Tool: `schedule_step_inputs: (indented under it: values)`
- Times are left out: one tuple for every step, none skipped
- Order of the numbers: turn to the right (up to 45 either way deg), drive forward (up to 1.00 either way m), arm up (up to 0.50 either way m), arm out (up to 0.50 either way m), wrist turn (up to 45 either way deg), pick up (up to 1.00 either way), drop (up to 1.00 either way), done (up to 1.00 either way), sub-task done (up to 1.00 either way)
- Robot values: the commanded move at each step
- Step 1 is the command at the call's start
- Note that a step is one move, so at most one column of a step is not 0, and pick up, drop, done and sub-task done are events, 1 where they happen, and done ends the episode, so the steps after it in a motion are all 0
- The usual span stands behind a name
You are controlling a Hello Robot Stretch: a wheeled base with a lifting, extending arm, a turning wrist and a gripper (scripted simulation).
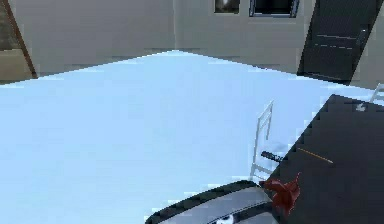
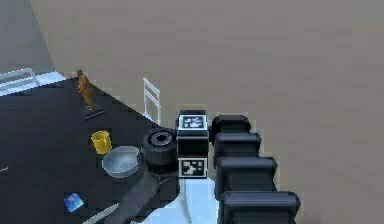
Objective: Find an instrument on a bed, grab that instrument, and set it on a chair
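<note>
Arm side view: the arm (image 2: 245, 180) is rising from the bottom edge as a dark segmented bar. Two white marker squares (image 2: 192, 122) are sitting at its far end, and the gripper (image 2: 155, 150) is lying just left of them at the edge of a dark table (image 2: 40, 150). A grey bowl (image 2: 123, 160) is sitting right beside the gripper with a yellow cup (image 2: 101, 141) just past it, so nobody can tell whether the fingers are grasping anything or hanging free. A small blue thing (image 2: 73, 202) is lying near the bottom edge, too small to name. Farther out a brown figure (image 2: 85, 90) is standing near the table's far edge, and a white chair (image 2: 150, 97) is standing just beyond, before a bare beige wall (image 2: 280, 60)

Forward view: the dark table (image 1: 345, 170) is taking up the lower right corner, cut off by the edge. A reddish blob (image 1: 285, 190) is sitting at its near edge and a thin stick (image 1: 315, 155) is lying on top. The white chair (image 1: 266, 130) is standing between the table and the broad pale blue floor (image 1: 130, 120), which is leaving the way ahead clear. A dark door (image 1: 340, 40) is standing beyond. Where the instrument is lying cannot be told
</note>
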Motion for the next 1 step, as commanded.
schedule_step_inputs:
  values:
    - [0.0, 0.00, 0.00, 0.00, 45.0, 0.00, 0.00, 0.00, 0.00]
